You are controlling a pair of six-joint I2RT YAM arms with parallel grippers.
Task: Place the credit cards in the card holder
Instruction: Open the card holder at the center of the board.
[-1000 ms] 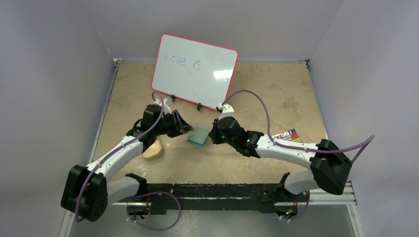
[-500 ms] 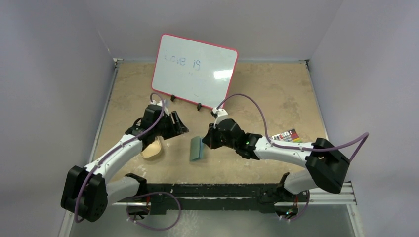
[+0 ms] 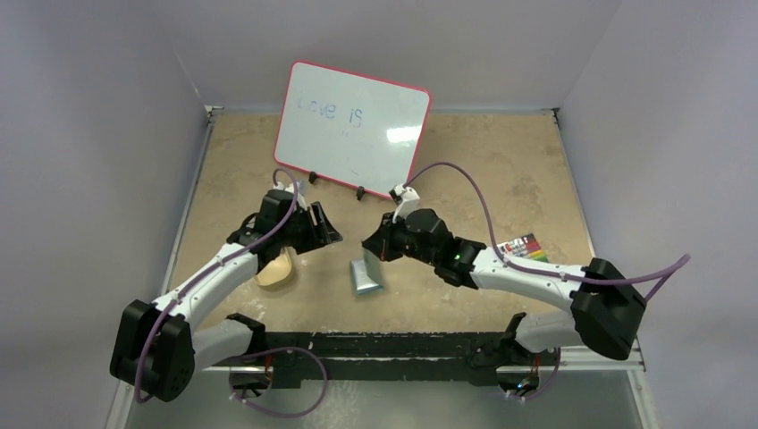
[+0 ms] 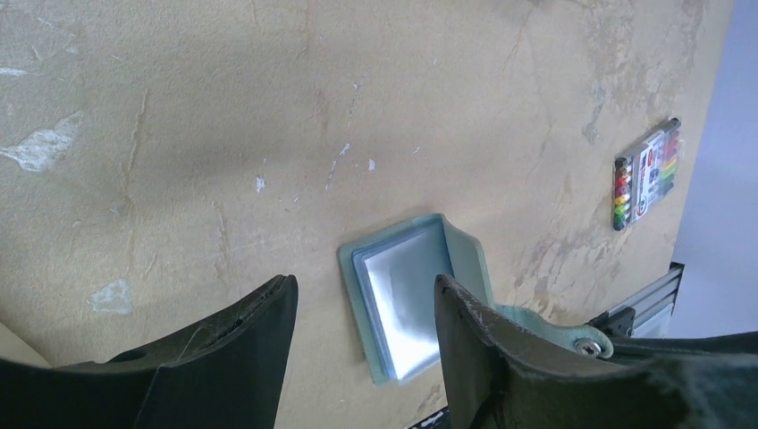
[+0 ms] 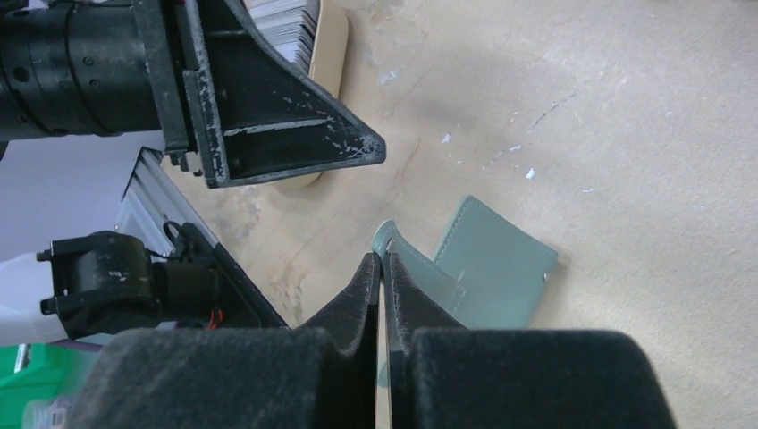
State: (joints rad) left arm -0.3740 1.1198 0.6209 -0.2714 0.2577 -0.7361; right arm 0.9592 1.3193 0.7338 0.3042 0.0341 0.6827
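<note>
Right claw (image 5: 383,261) clenched on the one card holder's (image 3: 366,275) tab, now dragged toward six o'clock; left claw (image 3: 332,236), released since, hangs at its ten o'clock; no card shows inside

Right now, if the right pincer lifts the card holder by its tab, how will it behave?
Probably floppy: the card holder lies part open, its tab bent up into the right pincer. Likely light, being thin. Its glossy pocket may slip.

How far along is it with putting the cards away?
Early on. Done: the card holder is opened, its clear pocket showing. In hand: the right tool pinches its snap tab; the left tool hangs open, empty. Left: the credit cards sit stacked in the tan tray.
</note>
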